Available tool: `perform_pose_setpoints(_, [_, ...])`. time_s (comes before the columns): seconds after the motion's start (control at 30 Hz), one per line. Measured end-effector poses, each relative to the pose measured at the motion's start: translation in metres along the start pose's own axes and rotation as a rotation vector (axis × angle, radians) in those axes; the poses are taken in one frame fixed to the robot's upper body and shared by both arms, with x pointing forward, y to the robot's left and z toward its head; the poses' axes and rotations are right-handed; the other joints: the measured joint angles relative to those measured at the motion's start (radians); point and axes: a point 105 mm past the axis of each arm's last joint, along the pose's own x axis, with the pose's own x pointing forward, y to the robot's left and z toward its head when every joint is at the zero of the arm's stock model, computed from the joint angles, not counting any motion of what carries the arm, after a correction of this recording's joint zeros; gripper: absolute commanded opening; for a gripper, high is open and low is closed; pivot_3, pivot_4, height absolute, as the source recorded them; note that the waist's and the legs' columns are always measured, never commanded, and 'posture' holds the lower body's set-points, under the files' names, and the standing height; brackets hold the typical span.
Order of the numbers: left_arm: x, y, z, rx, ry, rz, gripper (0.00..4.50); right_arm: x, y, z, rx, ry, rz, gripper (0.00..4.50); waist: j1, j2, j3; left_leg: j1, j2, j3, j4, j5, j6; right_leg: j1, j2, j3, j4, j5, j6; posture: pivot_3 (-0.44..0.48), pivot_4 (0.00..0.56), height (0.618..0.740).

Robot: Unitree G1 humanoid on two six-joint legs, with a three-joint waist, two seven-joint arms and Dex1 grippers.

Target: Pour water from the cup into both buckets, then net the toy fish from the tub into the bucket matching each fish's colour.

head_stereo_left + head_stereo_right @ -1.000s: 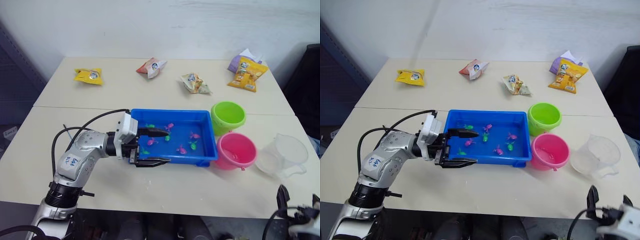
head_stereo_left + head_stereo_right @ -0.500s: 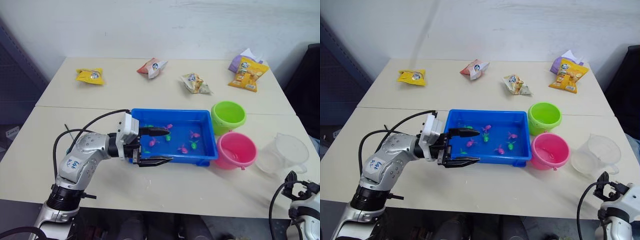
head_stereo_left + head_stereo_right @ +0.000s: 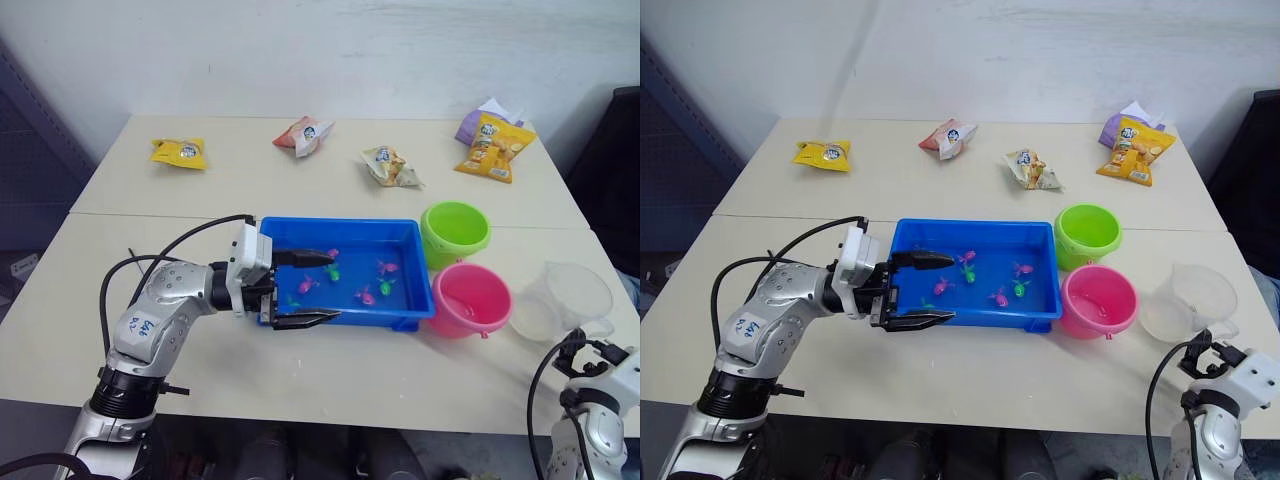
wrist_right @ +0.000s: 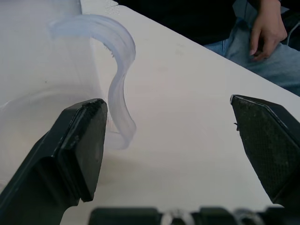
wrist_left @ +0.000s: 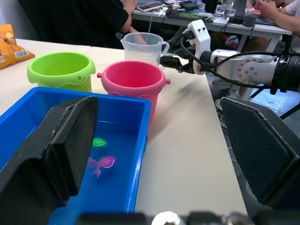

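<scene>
- Straddling the near-left corner of the tub (image 3: 345, 312), the left claw (image 3: 303, 288) stands agape and empty, one finger over the water, the other outside the front wall.
- Facing the cup's handle (image 4: 119, 89), the right claw (image 4: 173, 140) is spread wide, holding nothing, just short of the cup (image 3: 562, 302) at the counter's (image 3: 300, 380) right edge.
- Pink and green toy fish (image 3: 366, 297) float in the tub.
- Lime green bucket (image 3: 456, 232) and pink bucket (image 3: 470, 299) stand just right of the tub, pink one nearer.
- Snack packets (image 3: 392, 167) lie along the far counter; a person's hand (image 4: 265, 28) rests beyond the edge.
</scene>
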Motion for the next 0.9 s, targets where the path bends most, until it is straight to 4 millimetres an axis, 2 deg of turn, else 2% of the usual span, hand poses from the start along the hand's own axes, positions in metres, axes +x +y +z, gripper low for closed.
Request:
perform_pose_setpoints(0.23, [0.001,0.001,0.000,0.005,-0.005,0.009,4.47,0.014,0.010,0.003,0.032,-0.006,0.030,4.50,0.000,0.000,0.000,0.000,0.000,0.000,0.000,0.000,0.000,0.000,0.000,0.000,0.000,0.000,0.000,0.000,0.150,0.738])
perform_pose_setpoints(0.27, [0.001,0.001,0.000,0.005,-0.005,0.011,4.50,0.015,0.011,0.003,0.034,-0.006,0.035,3.96,0.000,0.000,0.000,0.000,0.000,0.000,0.000,0.000,0.000,0.000,0.000,0.000,0.000,0.000,0.000,0.000,0.150,0.738])
perform_pose_setpoints(0.3, [0.001,0.002,0.000,0.005,-0.005,0.013,4.50,0.016,0.012,0.002,0.038,-0.007,0.041,3.78,0.000,0.000,0.000,0.000,0.000,0.000,0.000,0.000,0.000,0.000,0.000,0.000,0.000,0.000,0.000,0.000,0.150,0.738])
perform_pose_setpoints(0.53, [0.000,0.002,-0.003,-0.005,-0.004,0.029,4.50,0.020,0.024,0.005,0.081,-0.032,0.118,0.27,0.001,0.000,0.000,0.000,0.000,0.000,0.000,0.000,0.000,0.000,0.000,0.000,0.000,0.000,0.000,0.000,0.150,0.738])
perform_pose_setpoints(0.57, [0.000,0.002,-0.004,-0.008,-0.004,0.031,4.50,0.020,0.024,0.005,0.082,-0.034,0.118,0.06,0.001,0.000,0.000,0.000,0.000,0.000,0.000,0.000,0.000,0.000,0.000,0.000,0.000,0.000,0.000,0.000,0.150,0.738])
perform_pose_setpoints(0.9, [-0.001,0.002,-0.005,-0.013,-0.001,0.040,4.50,0.019,0.030,0.012,0.050,-0.062,0.172,0.06,0.001,0.000,0.000,-0.001,0.000,0.000,0.000,0.000,0.000,-0.001,0.000,0.000,0.000,0.000,0.000,0.000,0.150,0.738])
